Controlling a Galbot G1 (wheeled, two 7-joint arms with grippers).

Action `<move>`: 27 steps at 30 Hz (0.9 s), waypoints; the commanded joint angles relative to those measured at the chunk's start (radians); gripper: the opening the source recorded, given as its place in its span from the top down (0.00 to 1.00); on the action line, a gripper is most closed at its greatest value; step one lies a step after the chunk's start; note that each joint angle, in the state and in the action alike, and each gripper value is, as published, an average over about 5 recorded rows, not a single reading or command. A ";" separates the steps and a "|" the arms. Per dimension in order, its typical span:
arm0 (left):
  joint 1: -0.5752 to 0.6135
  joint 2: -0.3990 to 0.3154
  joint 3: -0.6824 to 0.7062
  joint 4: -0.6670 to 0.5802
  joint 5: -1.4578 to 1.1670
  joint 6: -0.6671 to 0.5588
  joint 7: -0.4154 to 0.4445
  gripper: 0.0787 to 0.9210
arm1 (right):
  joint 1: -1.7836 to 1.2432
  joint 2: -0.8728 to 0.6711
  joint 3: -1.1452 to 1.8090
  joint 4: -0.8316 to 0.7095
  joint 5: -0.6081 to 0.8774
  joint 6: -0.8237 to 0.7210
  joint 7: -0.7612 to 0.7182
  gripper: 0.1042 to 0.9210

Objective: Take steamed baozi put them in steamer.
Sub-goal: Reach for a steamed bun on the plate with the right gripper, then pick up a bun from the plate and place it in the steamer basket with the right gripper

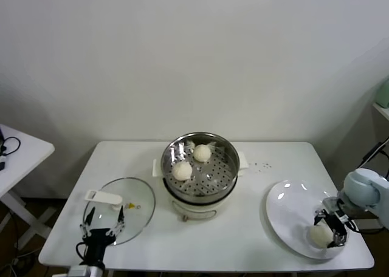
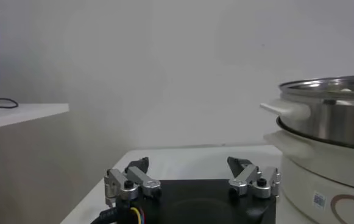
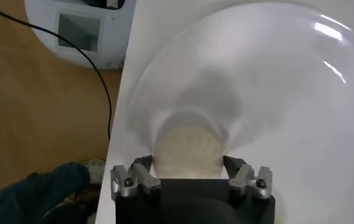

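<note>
The steamer [image 1: 199, 175] stood at the middle of the white table [image 1: 243, 240], its steel pot open, with two steamed baozi on the perforated tray: one toward the back [image 1: 202, 152], one nearer the front-left [image 1: 182, 170]. A third baozi [image 1: 320, 235] lay on the large white plate [image 1: 285, 210] at the table's right end, near the plate's front edge. The right gripper [image 1: 329, 228] was down on the plate with a finger on either side of that bun; the right wrist view showed the fingertips [image 3: 141, 163] bracketing the baozi [image 3: 187, 151] closely, but whether they were pressing it could not be told. The left gripper [image 1: 103, 223] hung at the table's front-left, over the near rim of the glass lid [image 1: 137, 204], fingers spread apart and gripping nothing. In the left wrist view the steamer's base [image 2: 323, 176] carried a small label and a curved brown mark; neither could be read. A second white table [image 1: 18, 152] stood off to the left.
</note>
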 commanded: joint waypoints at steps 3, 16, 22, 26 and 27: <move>0.001 0.002 -0.002 0.000 0.001 0.000 0.001 0.12 | -0.002 0.003 -0.002 0.001 -0.007 -0.003 -0.001 0.23; -0.004 0.000 0.004 -0.004 0.005 0.003 0.001 0.12 | 0.314 0.001 -0.147 0.052 0.106 0.029 -0.038 0.26; -0.004 0.001 0.006 -0.015 0.008 0.011 0.003 0.12 | 0.662 0.081 -0.300 0.084 0.172 0.100 -0.086 0.26; -0.004 0.002 0.007 -0.020 0.013 0.016 0.003 0.12 | 0.875 0.185 -0.406 0.081 0.213 0.158 -0.086 0.26; -0.004 0.001 0.007 -0.022 0.014 0.018 0.003 0.12 | 0.924 0.216 -0.425 0.081 0.208 0.181 -0.085 0.26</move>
